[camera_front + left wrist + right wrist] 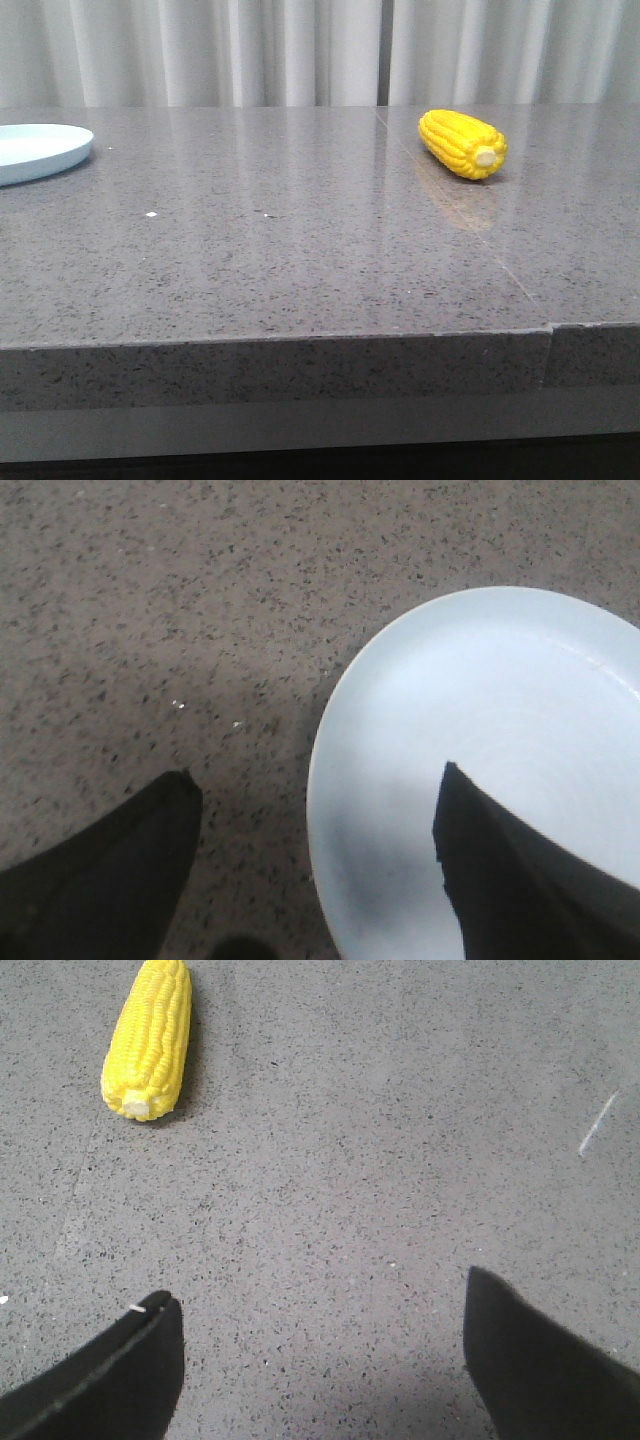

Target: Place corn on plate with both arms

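Note:
A stubby yellow corn [463, 144] lies on the grey stone table at the back right, its pale cut end facing the front. In the right wrist view the corn [149, 1038] lies well ahead of my right gripper [320, 1295], which is open over bare table. The pale blue-white plate [40, 150] sits at the far left, partly cut off by the frame edge. My left gripper [315, 775] is open above the plate [520, 710], one finger over the plate's rim area and the other over the table. Neither gripper appears in the front view.
The grey speckled tabletop [300, 250] has a seam [470, 230] running from back to front right of centre, and its front edge [300, 345] is near the camera. White curtains [300, 50] hang behind the table. Small white specks [151, 214] lie on the surface.

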Robot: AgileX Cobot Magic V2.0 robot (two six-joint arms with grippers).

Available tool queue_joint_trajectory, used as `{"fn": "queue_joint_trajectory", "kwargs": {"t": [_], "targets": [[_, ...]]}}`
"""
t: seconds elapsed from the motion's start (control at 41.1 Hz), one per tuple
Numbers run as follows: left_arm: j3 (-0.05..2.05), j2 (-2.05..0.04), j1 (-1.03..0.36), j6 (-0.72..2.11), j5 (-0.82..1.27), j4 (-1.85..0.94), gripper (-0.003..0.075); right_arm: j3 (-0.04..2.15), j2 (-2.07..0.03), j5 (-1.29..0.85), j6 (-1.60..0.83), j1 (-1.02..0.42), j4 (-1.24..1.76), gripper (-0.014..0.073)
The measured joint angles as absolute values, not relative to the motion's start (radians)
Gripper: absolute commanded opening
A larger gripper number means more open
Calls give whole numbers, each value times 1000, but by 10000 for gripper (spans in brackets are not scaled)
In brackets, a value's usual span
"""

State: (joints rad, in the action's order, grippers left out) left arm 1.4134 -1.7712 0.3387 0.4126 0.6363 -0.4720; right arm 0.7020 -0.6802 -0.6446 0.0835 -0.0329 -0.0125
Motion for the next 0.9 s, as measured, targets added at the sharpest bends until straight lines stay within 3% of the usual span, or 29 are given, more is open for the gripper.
{"fn": "queue_joint_trajectory", "kwargs": {"t": [0.584, 0.73, 0.9], "targets": [[1487, -1924, 309, 433, 626, -453, 471, 702, -680, -645, 84, -33, -12, 602], [1487, -1925, 305, 439, 624, -449, 361, 702, -680, -645, 84, -33, -12, 602], [1487, -1925, 305, 440, 632, -438, 169, 702, -680, -645, 84, -33, -12, 602]]}}
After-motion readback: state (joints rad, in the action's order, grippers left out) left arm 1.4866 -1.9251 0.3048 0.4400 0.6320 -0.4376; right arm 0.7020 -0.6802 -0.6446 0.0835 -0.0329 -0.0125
